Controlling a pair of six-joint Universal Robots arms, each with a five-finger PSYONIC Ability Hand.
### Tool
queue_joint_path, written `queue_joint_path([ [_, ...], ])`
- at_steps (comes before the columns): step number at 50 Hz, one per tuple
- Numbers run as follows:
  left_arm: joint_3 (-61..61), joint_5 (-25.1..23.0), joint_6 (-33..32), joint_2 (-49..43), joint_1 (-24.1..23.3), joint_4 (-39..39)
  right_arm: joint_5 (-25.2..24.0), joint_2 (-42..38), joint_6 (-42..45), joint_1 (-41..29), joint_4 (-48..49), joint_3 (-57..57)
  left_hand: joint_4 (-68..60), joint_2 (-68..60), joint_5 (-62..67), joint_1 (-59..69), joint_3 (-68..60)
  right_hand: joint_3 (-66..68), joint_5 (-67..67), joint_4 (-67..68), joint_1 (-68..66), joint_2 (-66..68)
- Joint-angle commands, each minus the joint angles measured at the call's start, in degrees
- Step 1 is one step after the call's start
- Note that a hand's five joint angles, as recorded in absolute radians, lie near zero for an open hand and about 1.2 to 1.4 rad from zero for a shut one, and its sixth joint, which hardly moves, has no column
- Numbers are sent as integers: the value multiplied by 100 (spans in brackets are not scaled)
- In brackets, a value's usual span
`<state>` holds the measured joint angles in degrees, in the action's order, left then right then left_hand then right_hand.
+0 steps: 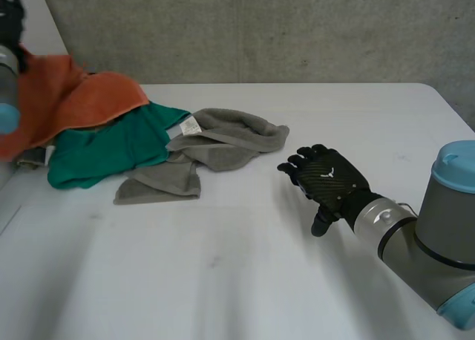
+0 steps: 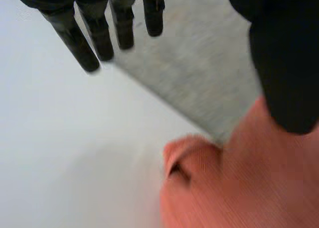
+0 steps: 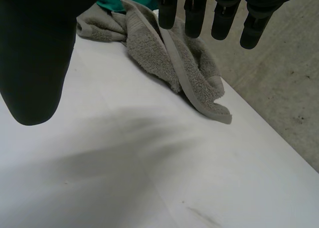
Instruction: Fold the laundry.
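**Now choosing a first piece from the heap**

Nothing is folded yet, as I judge it. The laundry lies crumpled toward the far left corner of the desk [image 1: 223, 280]. The orange cloth [image 1: 82, 102] sits at the left edge, overlapping the green cloth [image 1: 111, 151]. That one overlaps the grey towel [image 1: 223, 139], the piece nearest the desk's middle.

My left fingers [image 2: 72, 39] are straight and apart from the thumb, gripping nothing, raised above the orange cloth. My right fingers [image 3: 194, 14] are straight too, open and empty. They hover over the right half of the desk, with the towel's bunched end just beyond the fingertips.

The next move, I think, is to reach the left hand over to the grey towel and draw it toward the near edge, free of the green cloth. The near half of the desk is bare, giving room to spread it flat. The left edge is close to the heap, so anything dragged that way could slide off. Beyond the far edge stands a grey wall [image 1: 297, 28].
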<state>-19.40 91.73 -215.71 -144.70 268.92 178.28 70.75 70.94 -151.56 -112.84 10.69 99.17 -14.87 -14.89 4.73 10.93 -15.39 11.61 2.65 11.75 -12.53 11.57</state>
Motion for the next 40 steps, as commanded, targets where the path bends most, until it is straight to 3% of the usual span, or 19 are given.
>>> queue_joint_path([
  [1, -1143, -331, 20, 811, -577, 180, 1, 16, -23, 16, -40, -3, 487, 489, -473, -93, 539, -161, -265, -175, 253, -157],
  [7, -2383, -963, 178, 1462, -1341, 506, -26, 25, -23, 78, -163, -12, 487, 489, -473, -93, 539, -161, -265, -175, 253, -157],
  [13, -2543, -1781, 442, 910, -2097, 137, -35, 8, -32, 166, -269, -82, 487, 489, -473, -93, 539, -161, -265, -175, 253, -157],
  [19, -1367, -1659, 311, -179, -2493, -609, -43, -10, -14, 219, -313, -82, 264, 266, -250, 130, 316, -161, -265, -175, 253, -157],
  [27, 917, -1404, -865, -1708, -2502, -2024, -52, -10, -6, 262, -296, -82, 214, 215, -199, 180, 266, -161, -265, -175, 253, -157],
  [33, 1702, -1175, -1473, -2369, -2449, -2070, -26, -1, 3, 289, -278, -91, -71, -70, 85, 465, -19, -161, -265, -175, 253, -157],
  [37, 1975, -1157, -1921, -2668, -2440, -1982, -43, 16, 3, 324, -278, -100, -1581, -1580, 1596, 1975, -1529, -161, -265, -175, 253, -157],
  [40, 2063, -1219, -2229, -2669, -2440, -1841, -17, 16, 3, 333, -278, -126, -5610, -5608, 5624, 6004, -5558, -161, -265, -175, 253, -157],
])
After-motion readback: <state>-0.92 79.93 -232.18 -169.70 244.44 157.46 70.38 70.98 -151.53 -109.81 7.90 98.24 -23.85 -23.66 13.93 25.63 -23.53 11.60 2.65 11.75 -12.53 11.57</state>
